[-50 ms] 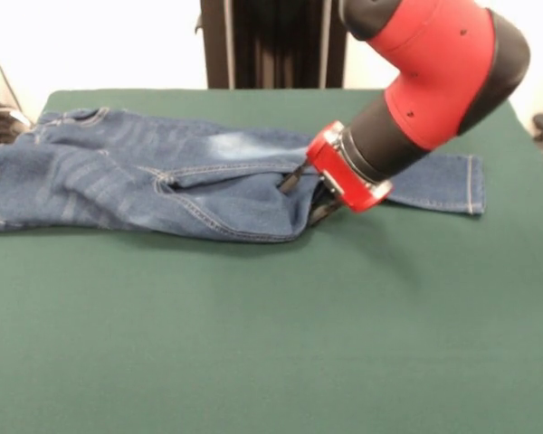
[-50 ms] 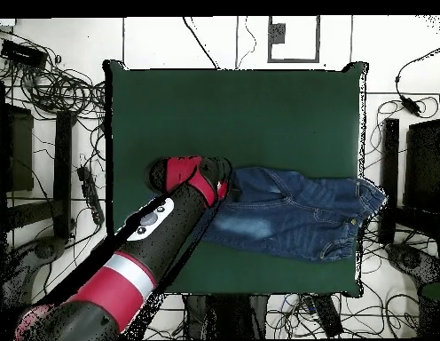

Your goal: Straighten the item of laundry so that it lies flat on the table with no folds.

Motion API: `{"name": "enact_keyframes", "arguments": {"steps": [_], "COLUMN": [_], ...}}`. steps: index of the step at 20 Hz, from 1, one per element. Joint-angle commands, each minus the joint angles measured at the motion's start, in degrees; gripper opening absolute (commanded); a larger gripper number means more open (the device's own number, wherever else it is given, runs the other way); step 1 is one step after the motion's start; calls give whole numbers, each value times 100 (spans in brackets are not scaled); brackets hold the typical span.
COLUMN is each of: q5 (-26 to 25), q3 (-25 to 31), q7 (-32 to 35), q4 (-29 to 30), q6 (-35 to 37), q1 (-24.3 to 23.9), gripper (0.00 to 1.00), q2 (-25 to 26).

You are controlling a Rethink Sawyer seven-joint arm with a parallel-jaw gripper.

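Looking at my feeds, the gripper (image 1: 304, 192) has its jaws wide open at the denim at the knee of the jeans (image 1: 163, 185), fingers dug right into a fold there. One leg lies folded under, waistband hanging near the edge of the green table (image 1: 271, 344), hem sticking out past the arm (image 2: 139, 257).

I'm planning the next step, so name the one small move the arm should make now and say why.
Probably close on the folded leg's edge, to pull its tucked-under part out. The hand is down at the jeans around their knee area, where one leg lies folded under on the table. It is not gripping the cloth.
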Motion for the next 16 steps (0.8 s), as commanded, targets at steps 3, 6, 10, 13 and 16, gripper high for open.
{"name": "enact_keyframes", "arguments": {"steps": [3,6,10,13,16], "q5": [288,371,847,970,1150], "q3": [166,278,609,794,1211], "q7": [1899,2017,2414,2183,1767], "q4": [-407,-258,-115,-34,311], "q6": [290,-215,-6,164,139], "q1": [40,4,-119,-211,-393], "gripper": [100,0,0,0,0], "q2": [591,513,251,-92,-647]}}
